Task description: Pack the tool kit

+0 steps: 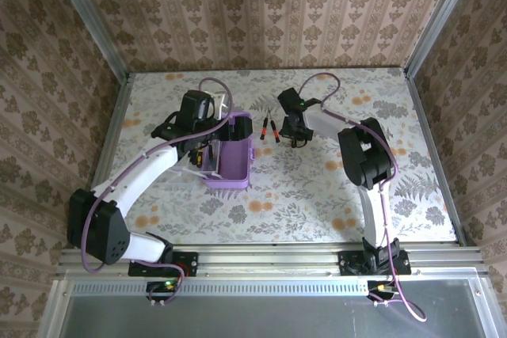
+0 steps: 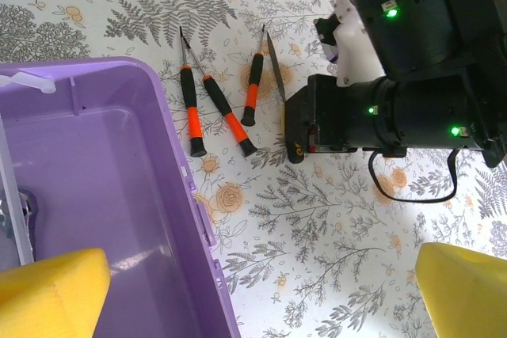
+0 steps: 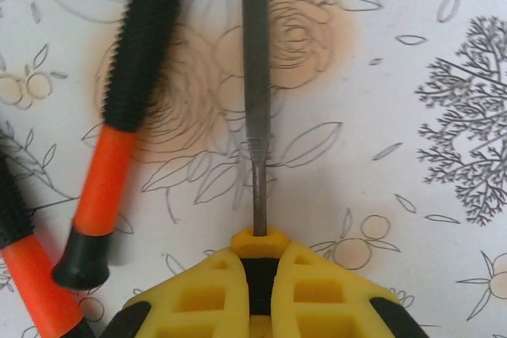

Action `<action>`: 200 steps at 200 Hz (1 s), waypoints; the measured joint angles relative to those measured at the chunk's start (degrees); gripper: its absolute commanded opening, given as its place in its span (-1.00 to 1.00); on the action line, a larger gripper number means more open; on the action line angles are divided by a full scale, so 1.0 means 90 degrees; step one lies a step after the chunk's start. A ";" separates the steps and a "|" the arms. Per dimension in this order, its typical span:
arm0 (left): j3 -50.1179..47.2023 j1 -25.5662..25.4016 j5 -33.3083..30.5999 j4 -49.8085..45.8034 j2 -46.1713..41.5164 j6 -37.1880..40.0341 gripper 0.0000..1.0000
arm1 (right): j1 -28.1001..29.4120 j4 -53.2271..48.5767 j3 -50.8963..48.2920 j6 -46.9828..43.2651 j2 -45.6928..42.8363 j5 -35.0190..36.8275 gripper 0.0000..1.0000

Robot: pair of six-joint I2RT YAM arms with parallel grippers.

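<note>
Right wrist: R hand [image 3: 261,263] pinches yellow-handled tool [image 3: 255,77], orange screwdrivers [image 3: 119,116] just beside.

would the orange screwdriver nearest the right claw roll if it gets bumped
Probably: the screwdriver has a round handle and lies loose on the flat table. Its ribbed black grip should resist slipping, and it looks stiff.

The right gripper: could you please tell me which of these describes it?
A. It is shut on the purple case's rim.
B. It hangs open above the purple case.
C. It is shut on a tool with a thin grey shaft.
C: in the right wrist view the right gripper has its yellow fingers pressed together on the yellow end of a tool whose thin grey shaft sticks out ahead.
</note>
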 measured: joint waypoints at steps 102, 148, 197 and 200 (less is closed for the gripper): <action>0.0029 0.0600 -0.0580 -0.0342 -0.0444 0.0214 1.00 | 0.0716 0.0126 -0.1117 0.0041 -0.1586 0.0136 -0.85; 0.0032 0.2093 -0.0809 -0.0338 -0.0590 0.0100 1.00 | 0.2642 0.0053 0.1214 0.0024 -0.1061 0.0022 -0.86; 0.0032 0.2871 -0.0954 -0.0335 -0.0695 -0.0083 1.00 | 0.3417 -0.0165 0.3388 0.0104 0.0639 -0.0418 -0.87; 0.0032 0.2871 -0.0947 -0.0333 -0.0707 -0.0085 1.00 | 0.3424 -0.0192 0.3470 0.0129 0.0748 -0.0440 -0.86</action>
